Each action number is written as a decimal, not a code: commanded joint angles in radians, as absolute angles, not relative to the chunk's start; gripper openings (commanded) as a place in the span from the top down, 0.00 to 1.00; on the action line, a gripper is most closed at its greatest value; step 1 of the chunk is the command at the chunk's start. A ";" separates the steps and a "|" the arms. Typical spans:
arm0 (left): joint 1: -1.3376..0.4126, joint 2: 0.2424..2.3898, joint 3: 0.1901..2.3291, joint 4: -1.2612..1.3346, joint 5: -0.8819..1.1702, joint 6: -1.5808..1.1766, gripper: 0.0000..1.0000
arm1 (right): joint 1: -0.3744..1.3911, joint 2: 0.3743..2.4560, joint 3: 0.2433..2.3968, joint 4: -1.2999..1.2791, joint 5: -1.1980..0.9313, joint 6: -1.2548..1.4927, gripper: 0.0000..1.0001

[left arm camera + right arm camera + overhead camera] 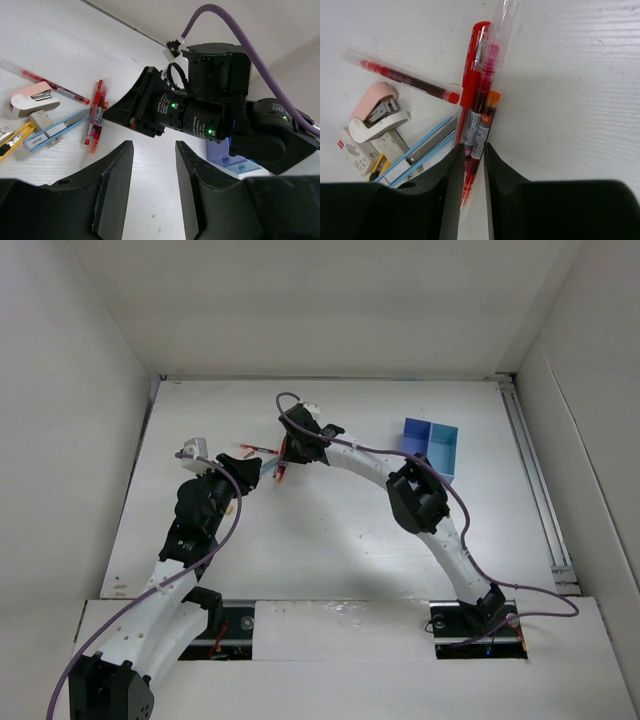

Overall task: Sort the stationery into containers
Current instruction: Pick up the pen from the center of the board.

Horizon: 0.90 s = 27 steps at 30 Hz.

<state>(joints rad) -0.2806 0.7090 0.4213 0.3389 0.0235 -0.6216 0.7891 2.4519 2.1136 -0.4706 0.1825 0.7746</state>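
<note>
Pen labels show print and barcodes, too small to read. On the right gripper (473, 148), black fingers close to a narrow slot straddling two red pens (479, 107); pinching or not, cannot tell. The left gripper (154, 145) is spread and empty over matte white table (330, 540). Glossy blue containers (430, 445) sit side by side, rightward, with no room between.

Bright, even overhead light, soft shadows, washed-out whites, near edges blurred in wrist views
</note>
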 commanded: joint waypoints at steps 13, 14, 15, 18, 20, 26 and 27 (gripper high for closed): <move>-0.291 0.693 0.431 0.376 0.044 -0.624 0.64 | 0.798 2.537 2.215 -0.515 0.221 0.773 0.73; -0.291 0.693 0.431 0.376 0.044 -0.624 0.64 | 0.798 2.537 2.215 -0.515 0.235 0.773 0.75; -0.291 0.693 0.431 0.376 0.044 -0.624 0.64 | 0.798 2.537 2.215 -0.528 0.245 0.773 0.77; -0.291 0.684 0.431 0.376 0.044 -0.624 0.64 | 0.798 2.513 2.182 -0.541 0.299 0.782 0.85; -0.291 0.684 0.431 0.376 0.044 -0.624 0.64 | 0.798 2.478 2.145 -0.541 0.330 0.782 0.89; -0.291 0.684 0.431 0.376 0.054 -0.624 0.64 | 0.798 2.373 2.004 -0.532 0.426 0.782 0.99; -0.291 0.684 0.431 0.376 0.054 -0.624 0.64 | 0.798 2.364 1.990 -0.520 0.426 0.782 1.00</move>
